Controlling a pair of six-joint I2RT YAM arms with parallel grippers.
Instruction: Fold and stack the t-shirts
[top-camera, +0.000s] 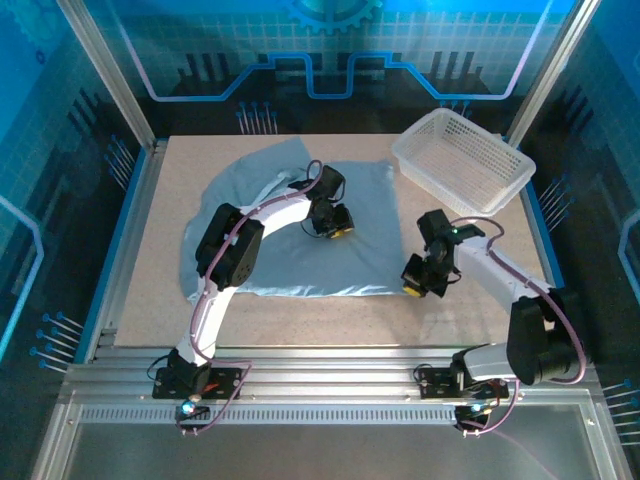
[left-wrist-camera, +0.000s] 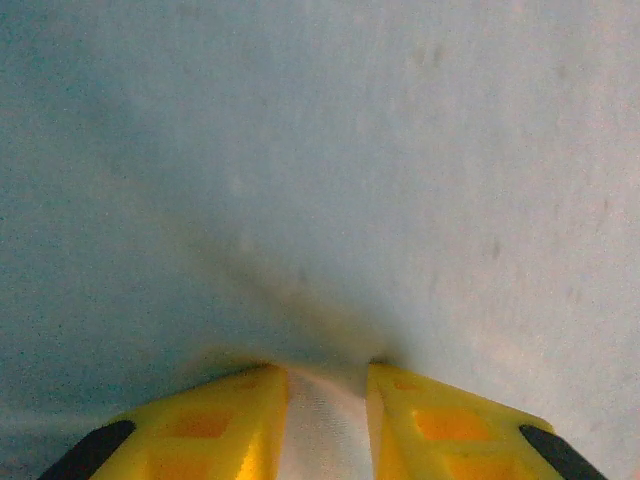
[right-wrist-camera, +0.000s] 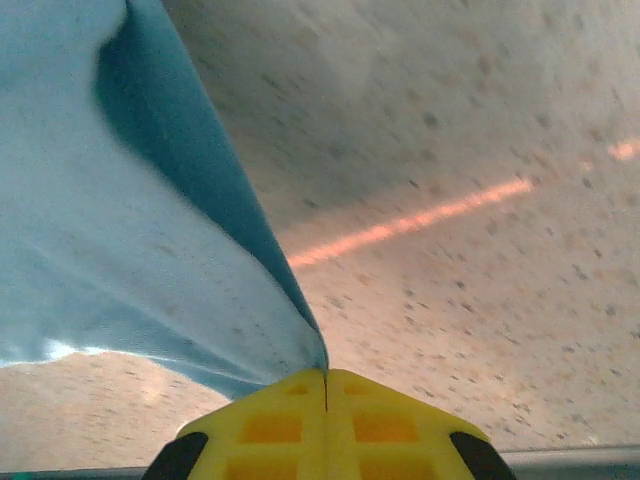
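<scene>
The pale grey-blue t-shirt (top-camera: 300, 262) lies spread across the middle of the table, with its far left part rumpled. My left gripper (top-camera: 335, 222) presses down on the shirt's middle. In the left wrist view its yellow fingers (left-wrist-camera: 230, 420) stand a little apart on the cloth (left-wrist-camera: 400, 150), the left gripper (left-wrist-camera: 328, 372) part open. My right gripper (top-camera: 420, 282) is at the shirt's near right corner. In the right wrist view the right gripper (right-wrist-camera: 326, 375) is shut on the shirt's edge (right-wrist-camera: 120, 230), which rises off the table.
A white lattice basket (top-camera: 462, 160) stands at the far right corner, close to the shirt's right edge. Bare speckled tabletop (top-camera: 150, 300) runs along the left side and the near edge. An orange light streak (right-wrist-camera: 420, 220) crosses the table beside the lifted corner.
</scene>
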